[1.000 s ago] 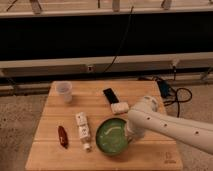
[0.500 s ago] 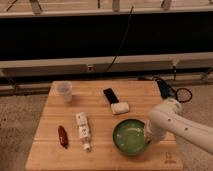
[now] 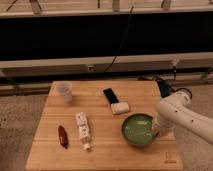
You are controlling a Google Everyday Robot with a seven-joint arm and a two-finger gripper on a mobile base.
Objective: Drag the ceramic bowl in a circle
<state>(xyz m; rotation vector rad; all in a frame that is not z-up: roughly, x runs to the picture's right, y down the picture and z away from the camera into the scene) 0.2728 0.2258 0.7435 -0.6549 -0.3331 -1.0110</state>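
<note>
The ceramic bowl (image 3: 139,129) sits upright with its mouth facing up near the bench's (image 3: 100,150) front right corner; being round, it has no long axis to speak of. Its pale green inside shows fully, with a light patch toward the far rim. Against the earlier pictures, it has slid rightward and slightly toward the back, away from the white tube-like item (image 3: 83,130), which has kept its place.

The white arm (image 3: 187,116) comes in from the right edge, bent down over the bowl's right rim, further right than a second ago. The pincer (image 3: 156,131) is at that right rim, under the arm's bulk; it is closed.

Left of the tube lies a small red object (image 3: 62,136). Farther back, a white block (image 3: 120,107) touches a black flat item (image 3: 110,95). A translucent cup (image 3: 63,91) stands near the far left corner.
</note>
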